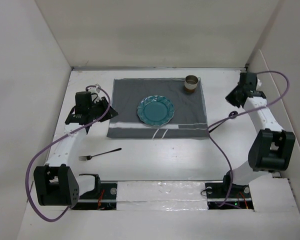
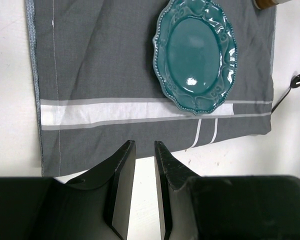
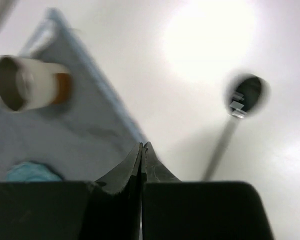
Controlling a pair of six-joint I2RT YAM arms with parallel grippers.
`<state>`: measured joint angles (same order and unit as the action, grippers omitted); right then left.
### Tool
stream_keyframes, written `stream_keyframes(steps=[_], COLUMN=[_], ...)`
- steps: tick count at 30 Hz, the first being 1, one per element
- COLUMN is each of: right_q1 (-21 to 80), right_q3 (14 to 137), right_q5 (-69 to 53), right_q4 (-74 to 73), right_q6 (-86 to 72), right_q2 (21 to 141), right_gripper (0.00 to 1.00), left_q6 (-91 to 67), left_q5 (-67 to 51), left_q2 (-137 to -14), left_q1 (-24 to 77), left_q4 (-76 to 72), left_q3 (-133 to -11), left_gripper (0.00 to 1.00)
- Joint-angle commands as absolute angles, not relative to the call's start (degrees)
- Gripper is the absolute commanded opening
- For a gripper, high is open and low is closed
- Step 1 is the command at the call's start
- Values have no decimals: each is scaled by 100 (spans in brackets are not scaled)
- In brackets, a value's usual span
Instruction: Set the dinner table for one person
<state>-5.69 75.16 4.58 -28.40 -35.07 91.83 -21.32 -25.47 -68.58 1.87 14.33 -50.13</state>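
The dinner table (image 1: 155, 162) is a white surface. On it lies a dark grey mat (image 1: 190, 112) with pale stripes, a teal plate (image 1: 155, 110) at its middle and a white and brown cup (image 1: 191, 83) at its far right corner. A dark fork (image 1: 100, 153) lies on the table near the left. A dark spoon (image 1: 222, 121) lies right of the mat. My left gripper (image 1: 107, 114) hovers at the mat's left edge, its jaws a little apart and empty (image 2: 145, 144). My right gripper (image 1: 231, 100) is shut and empty (image 3: 142, 145), above the table between cup and spoon.
White walls stand close on the left, back and right. Purple cables loop from both arms, the right one over the table near the spoon. The left wrist view shows the mat (image 2: 100, 65), plate (image 2: 196, 55) and spoon (image 2: 290, 90); the right wrist view shows the cup (image 3: 32, 82) and spoon (image 3: 247, 95).
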Motion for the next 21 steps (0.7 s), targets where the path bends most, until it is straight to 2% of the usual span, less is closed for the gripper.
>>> stream_keyframes(steps=[1, 2, 4, 5, 7, 16, 18, 20, 21], right_q1=[-677, -746, -800, -861, -861, -861, -861, -800, -800], right_q3=[6576, 6287, 6074, 6038, 5994, 6152, 6214, 6398, 6398], right_q5=[904, 940, 775, 730, 468, 606, 633, 676, 677], right_q4=[-2706, -2759, -2777, -2856, -2883, -2848, -2856, -2883, -2883], right_q6=[-3516, -3507, -3279, -3226, -2911, -2856, -2874, -2874, -2874], right_q2=[8860, 8816, 8771, 8806, 8981, 9754, 9913, 10089, 10125], right_gripper=[4, 18, 35, 43, 49, 49, 45, 36, 36], left_q6=[-2100, -2118, -2144, -2162, -2223, -2180, -2180, -2162, -2162], left_q5=[-2645, -2689, -2830, -2874, -3023, -2856, -2830, -2786, -2795], left_q2=[-6574, -6583, -6618, -6636, -6688, -6539, -6478, -6416, -6390], left_q1=[211, 211, 211, 211, 211, 431, 431, 431, 431], left_q4=[1152, 1125, 1064, 1046, 976, 993, 1002, 1028, 1028], left_q3=[-4887, -4843, -4808, -4790, -4799, -4764, -4755, -4729, -4729], left_gripper=[19, 19, 19, 19, 19, 19, 19, 19, 19])
